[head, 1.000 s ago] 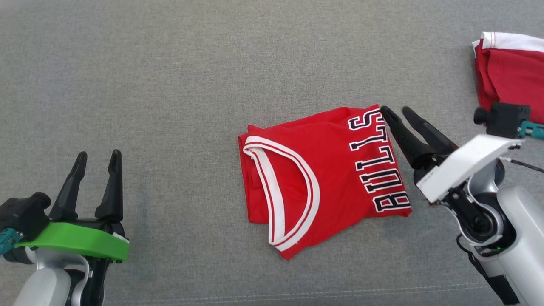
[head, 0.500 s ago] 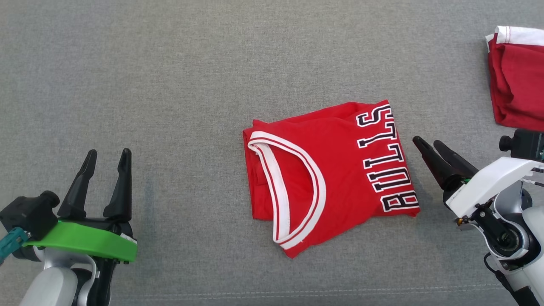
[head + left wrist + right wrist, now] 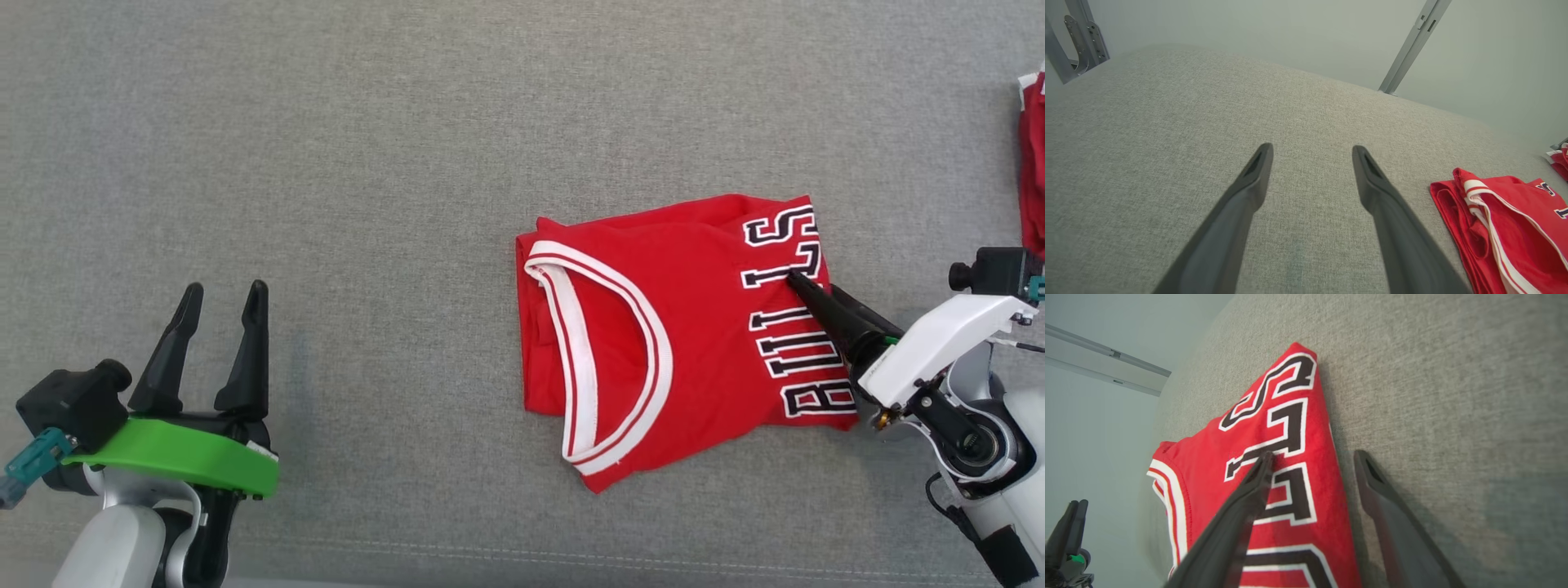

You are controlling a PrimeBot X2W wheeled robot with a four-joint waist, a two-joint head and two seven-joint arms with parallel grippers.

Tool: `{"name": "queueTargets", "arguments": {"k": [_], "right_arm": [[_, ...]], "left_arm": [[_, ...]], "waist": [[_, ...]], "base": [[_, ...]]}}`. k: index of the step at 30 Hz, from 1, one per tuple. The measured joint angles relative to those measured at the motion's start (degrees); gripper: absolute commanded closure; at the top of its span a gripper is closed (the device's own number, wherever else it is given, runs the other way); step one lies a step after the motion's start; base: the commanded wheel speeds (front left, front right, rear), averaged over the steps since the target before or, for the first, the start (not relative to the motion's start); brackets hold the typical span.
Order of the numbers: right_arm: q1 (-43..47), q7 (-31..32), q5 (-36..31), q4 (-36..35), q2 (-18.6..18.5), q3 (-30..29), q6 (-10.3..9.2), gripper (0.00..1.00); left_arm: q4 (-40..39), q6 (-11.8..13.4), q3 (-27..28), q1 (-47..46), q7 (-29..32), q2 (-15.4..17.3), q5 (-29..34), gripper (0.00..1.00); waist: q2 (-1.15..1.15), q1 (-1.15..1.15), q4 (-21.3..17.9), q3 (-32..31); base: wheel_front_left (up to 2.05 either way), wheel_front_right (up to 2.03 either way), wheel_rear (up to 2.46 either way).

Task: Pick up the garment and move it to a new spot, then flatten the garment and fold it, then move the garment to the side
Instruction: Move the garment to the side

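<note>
- The right claw [image 3: 812, 282] is standing with its jaws spread and gripping nothing, straddling the right-hand folded edge of the red jersey [image 3: 694, 343]; one finger is lying over the black-and-white lettering [image 3: 796, 327] while the other is hanging over bare upholstery just beside the hem, seemingly so the edge is sitting between them for a pinch. Whether the inner finger is pressing on the fabric cannot be told
- The jersey is lying folded into a compact block right of centre on the grey upholstered surface [image 3: 326, 163], white-trimmed neckline facing up and to the left, team name running along the side nearest the right claw
- The fold is looking finished, so the work is probably reaching its last step, carrying the garment off to the side
- The left claw [image 3: 226, 287] is waiting at the lower left, jaws wide and holding nothing, well apart from the jersey, likely keeping out of the way
- A second red garment [image 3: 1033, 163] with white trim is peeking in at the far right edge, perhaps marking the pile where this one is going
</note>
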Motion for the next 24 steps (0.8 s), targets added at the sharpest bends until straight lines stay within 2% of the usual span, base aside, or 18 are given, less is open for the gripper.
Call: {"name": "queueTargets", "arguments": {"k": [2, 4, 8, 17, 18, 21, 24], "right_arm": [[-0.6, 1.1, 1.6, 0.9, 0.7, 0.1, 0.47, 0.00], [-1.6, 2.2, 4.0, 1.6, 1.8, 0.0, 0.51, 1.00], [-3.6, 6.7, 4.5, 1.9, 1.3, 2.3, 1.97, 1.00], [-14.7, 16.6, 1.8, -4.0, -6.8, 4.6, 2.52, 1.00], [-16.9, 18.5, 0.9, -5.1, -9.2, 4.5, 2.38, 1.00], [-20.0, 20.5, -1.3, -5.7, -12.4, 3.8, 1.27, 1.00], [-22.3, 22.5, -3.0, -5.7, -15.7, 2.7, -0.64, 1.00]], "left_arm": [[0.3, 0.0, -0.1, 0.0, 0.0, -0.1, 0.0, 0.00], [0.3, 0.0, -0.1, 0.0, -0.1, -0.2, 0.0, 0.00], [0.7, -0.1, -0.2, 0.0, -0.4, -0.6, 0.0, 0.00], [1.4, -0.1, 0.8, -0.6, -1.1, -1.1, -0.5, 0.00], [1.3, -0.1, 0.7, -0.6, -1.1, -1.2, -0.5, 0.00], [1.2, -0.5, 0.3, -0.9, -1.1, -1.3, -0.5, 0.00], [0.4, -0.5, 0.3, -1.1, -1.1, -1.3, -0.5, 0.00]], "waist": [[0.00, 0.00, 0.6, 0.0], [0.00, 0.00, 1.2, -0.1], [0.00, 0.00, 1.8, -0.4], [0.00, 0.00, 1.3, -1.0], [0.00, 0.00, 1.0, -1.0], [0.00, 0.00, 0.7, -0.6], [0.00, 0.00, 0.4, -0.1]], "base": [[0.00, 0.00, 0.00], [0.00, 0.00, 0.00], [0.00, 0.00, 0.00], [0.00, 0.00, 0.00], [0.00, 0.00, 0.00], [0.00, 0.00, 0.00], [0.00, 0.00, 0.00]]}}
